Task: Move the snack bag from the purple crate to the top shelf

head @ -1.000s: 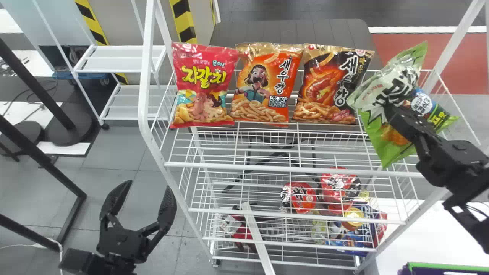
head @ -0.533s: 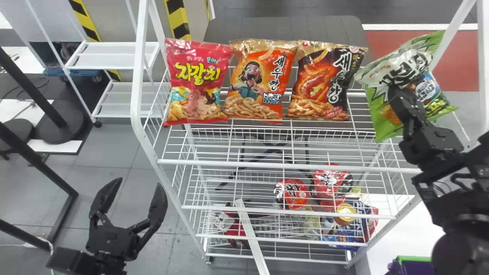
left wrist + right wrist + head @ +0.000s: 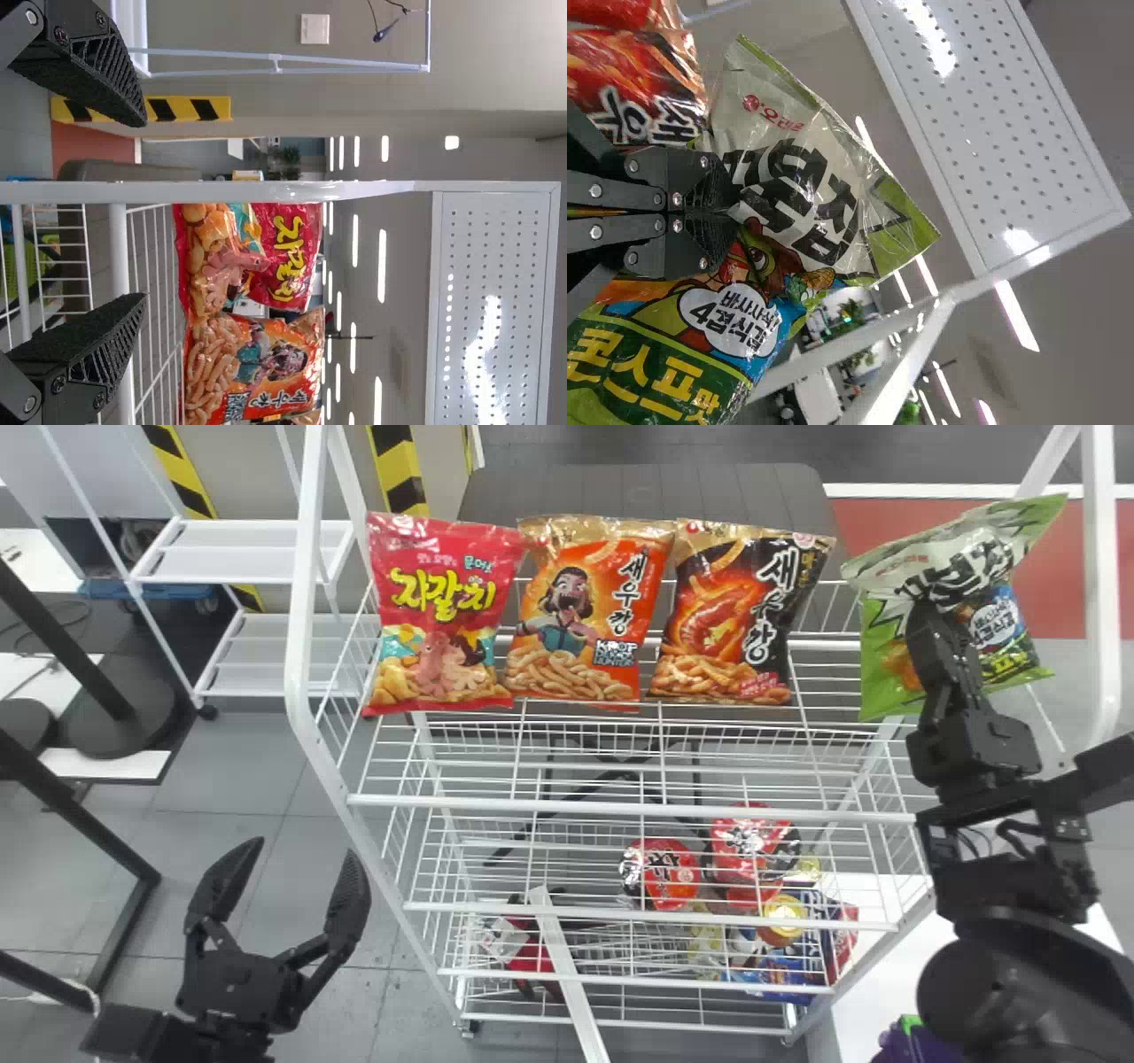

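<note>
- My right gripper (image 3: 923, 615) has the snack bag (image 3: 1005, 624), a green and white one, with my two fingers (image 3: 713, 190) close together on its crinkled film.
- The snack bag is up at the right end of the top shelf (image 3: 620, 810), tilted, its upper corner leaning out to the right; whether its lower edge touches the wire I cannot tell.
- Just beside it, on my left, is the black and orange bag (image 3: 735, 615), then the orange bag (image 3: 589, 611), then the red bag (image 3: 443, 611), all three leaning back in a row on the same shelf.
- My left gripper (image 3: 304, 850) is parked low on my left, outside the white rack, over the grey floor (image 3: 354, 1010); its fingers (image 3: 97, 75) are spread wide.
- The purple crate (image 3: 912, 1047), with a bit of green on its rim, peeks in at the bottom edge on my right, partly hidden behind my right arm, by the white counter (image 3: 859, 948).
- Down in the rack, below the top shelf, I see two red packs (image 3: 671, 874) near each other, and lower to the right some blue packaging (image 3: 788, 967).
- Farther off on my left is a small white shelf unit (image 3: 244, 553).
</note>
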Controlling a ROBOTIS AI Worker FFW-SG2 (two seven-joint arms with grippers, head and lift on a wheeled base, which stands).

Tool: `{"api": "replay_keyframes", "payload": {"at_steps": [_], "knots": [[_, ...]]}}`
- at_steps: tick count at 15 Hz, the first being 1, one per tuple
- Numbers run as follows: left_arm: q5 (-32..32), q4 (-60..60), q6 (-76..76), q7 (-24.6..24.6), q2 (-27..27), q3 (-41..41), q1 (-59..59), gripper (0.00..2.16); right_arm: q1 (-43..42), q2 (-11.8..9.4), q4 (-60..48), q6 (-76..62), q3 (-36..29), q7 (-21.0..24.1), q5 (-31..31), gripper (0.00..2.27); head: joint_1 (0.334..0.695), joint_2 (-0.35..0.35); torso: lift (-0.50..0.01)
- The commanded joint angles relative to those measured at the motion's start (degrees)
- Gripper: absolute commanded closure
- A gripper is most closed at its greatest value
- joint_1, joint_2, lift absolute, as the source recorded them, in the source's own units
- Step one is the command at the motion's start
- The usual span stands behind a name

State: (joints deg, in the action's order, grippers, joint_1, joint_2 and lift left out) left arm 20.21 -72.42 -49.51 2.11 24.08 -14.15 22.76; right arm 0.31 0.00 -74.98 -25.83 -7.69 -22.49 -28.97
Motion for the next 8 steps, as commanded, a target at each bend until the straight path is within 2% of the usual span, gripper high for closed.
{"api": "replay_keyframes", "payload": {"at_steps": [1,4,8], "knots": [[0.0,-0.1,-0.1,0.0,0.0,0.0,0.0,0.13,-1.8,0.1,3.5,-1.6,0.0,0.0,-0.5,1.61,0.695,0.009,0.000],[0.0,-0.4,-0.3,0.0,0.3,-0.1,0.2,0.13,-4.4,0.1,8.0,-1.5,0.7,0.0,-0.6,1.61,0.695,0.004,0.000],[0.0,-0.5,-1.0,0.2,0.6,-0.1,0.4,0.13,-7.5,0.1,13.2,-1.3,1.8,-0.5,-5.0,1.54,0.695,0.012,0.000]]}}
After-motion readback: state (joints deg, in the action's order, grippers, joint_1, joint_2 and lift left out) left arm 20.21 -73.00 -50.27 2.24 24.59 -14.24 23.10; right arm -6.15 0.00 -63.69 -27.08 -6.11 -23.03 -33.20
